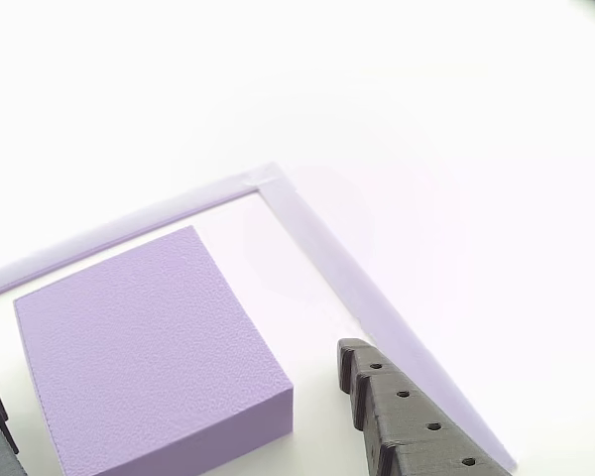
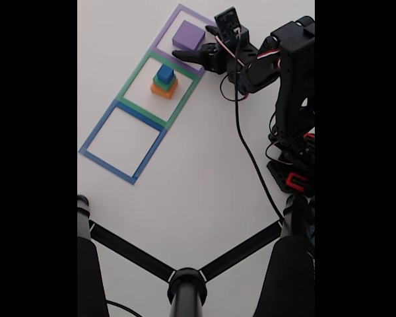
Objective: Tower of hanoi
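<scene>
In the fixed view, going left to right, the blue taped square [image 2: 123,143] holds nothing. The green taped square [image 2: 160,84] holds a stack: orange block [image 2: 164,92] at the bottom, green block [image 2: 164,82] on it, blue block [image 2: 165,72] on top. The purple block [image 2: 188,35] sits alone inside the purple taped square [image 2: 178,16], probably parked there as the largest piece. The gripper [image 2: 195,55] hangs just beside it, its fingers apart, one dark finger [image 1: 407,416] showing on each side of the block, likely lined up for a grasp.
</scene>
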